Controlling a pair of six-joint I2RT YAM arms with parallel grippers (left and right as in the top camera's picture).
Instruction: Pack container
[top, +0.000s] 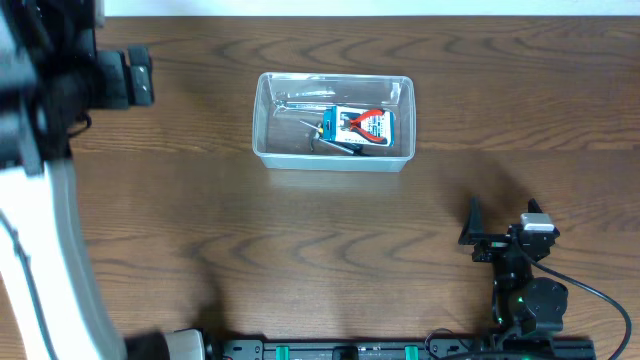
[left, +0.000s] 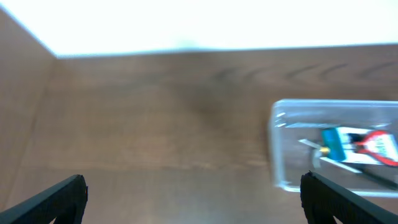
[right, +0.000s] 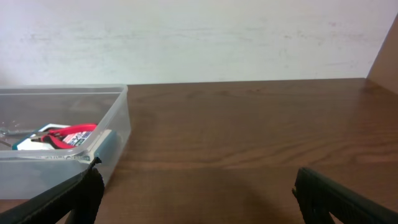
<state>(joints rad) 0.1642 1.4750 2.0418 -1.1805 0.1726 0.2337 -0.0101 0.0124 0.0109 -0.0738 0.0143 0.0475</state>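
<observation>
The clear plastic container (top: 262, 120) stands at the back middle of the wooden table. Inside it lie a small blue-and-white box (top: 340, 122) with red-handled pliers (top: 368, 122) on top and a thin metal tool (top: 308, 98). My left gripper (top: 140, 80) is open and empty at the far left, well apart from the container. Its wrist view is blurred: the fingers (left: 193, 186) are wide apart over bare wood, with the container (left: 278, 137) to the right. My right gripper (top: 503, 218) is open and empty at the front right. In its wrist view (right: 196, 180) the container (right: 119, 121) is at the left.
The left arm's white body (top: 50, 250) runs along the table's left side. The right arm's base (top: 530, 300) and a black rail (top: 400, 350) sit at the front edge. A white wall (right: 199, 37) stands behind the table's far edge.
</observation>
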